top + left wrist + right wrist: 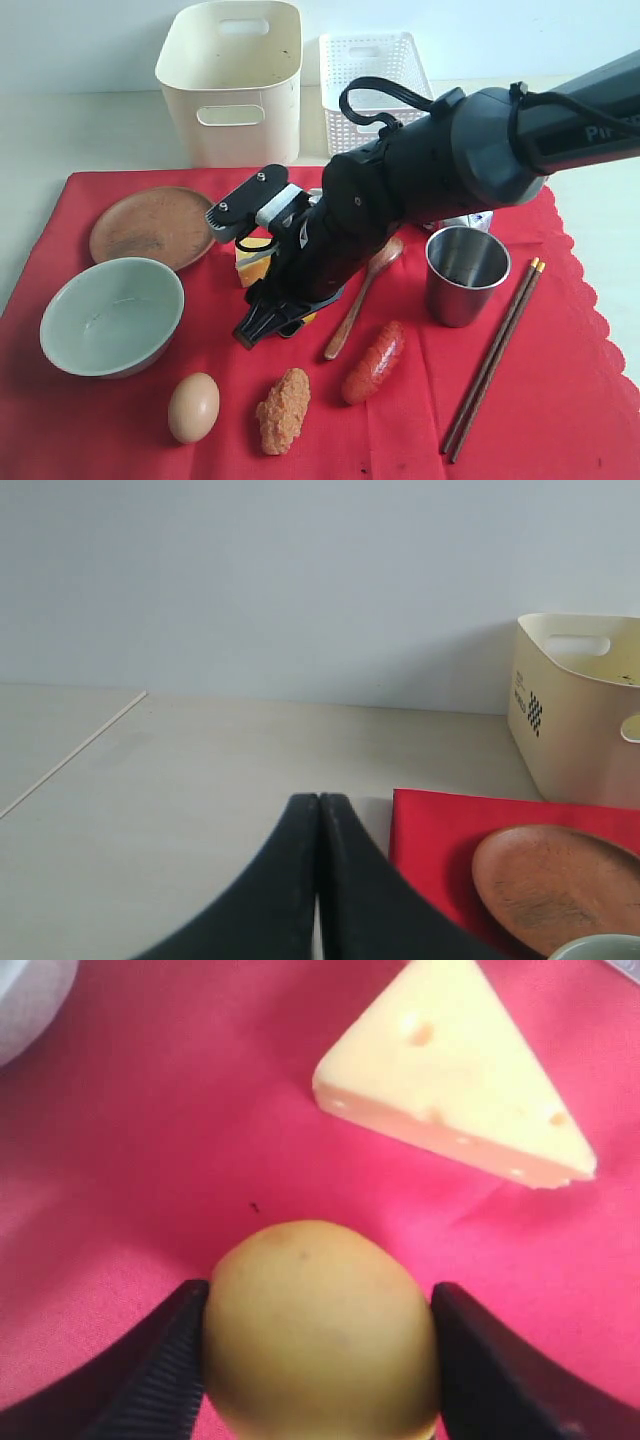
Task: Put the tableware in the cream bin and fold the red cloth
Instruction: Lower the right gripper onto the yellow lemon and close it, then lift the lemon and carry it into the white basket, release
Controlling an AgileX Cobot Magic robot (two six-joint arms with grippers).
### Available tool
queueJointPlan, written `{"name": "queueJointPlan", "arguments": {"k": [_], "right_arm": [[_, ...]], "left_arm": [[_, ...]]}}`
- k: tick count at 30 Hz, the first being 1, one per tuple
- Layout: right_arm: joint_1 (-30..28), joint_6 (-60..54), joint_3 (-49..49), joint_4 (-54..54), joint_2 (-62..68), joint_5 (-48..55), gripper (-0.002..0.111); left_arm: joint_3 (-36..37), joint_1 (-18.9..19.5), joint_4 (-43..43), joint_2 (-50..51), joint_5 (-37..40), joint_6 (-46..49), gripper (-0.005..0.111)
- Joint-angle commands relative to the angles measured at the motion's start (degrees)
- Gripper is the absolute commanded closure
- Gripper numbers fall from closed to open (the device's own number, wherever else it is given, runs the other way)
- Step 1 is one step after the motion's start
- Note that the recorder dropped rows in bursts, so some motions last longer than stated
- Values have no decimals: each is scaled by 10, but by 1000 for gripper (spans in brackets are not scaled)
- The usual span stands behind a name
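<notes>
The red cloth lies flat under everything. On it are the brown plate, the pale green bowl, the wooden spoon, the steel cup and the chopsticks. No knife shows. The cream bin stands behind the cloth. My right gripper is down at the cloth's middle, shut on a yellow lemon, a finger against each side. My left gripper is shut and empty over bare table, near the cloth's corner, the plate and the bin.
A cheese wedge lies just beyond the lemon. An egg, a fried piece and a sausage lie along the cloth's front. A white lattice basket stands right of the bin. The right arm hides the cloth's middle.
</notes>
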Motion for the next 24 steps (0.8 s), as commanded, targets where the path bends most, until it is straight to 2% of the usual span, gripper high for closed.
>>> {"name": "queueJointPlan", "arguments": {"k": [1, 6, 14, 24], "right_arm": [[1, -5, -5, -6, -10, 13, 96], [1, -5, -5, -6, -47, 23, 108], [-7, 4, -5, -27, -123, 25, 108], [-96, 17, -5, -36, -173, -21, 108]], "left_arm": [[1, 1, -4, -3, -1, -4, 106], [1, 1, -4, -3, -1, -4, 106], [1, 1, -4, -3, -1, -4, 106], [1, 1, -4, -3, -1, -4, 106]]}}
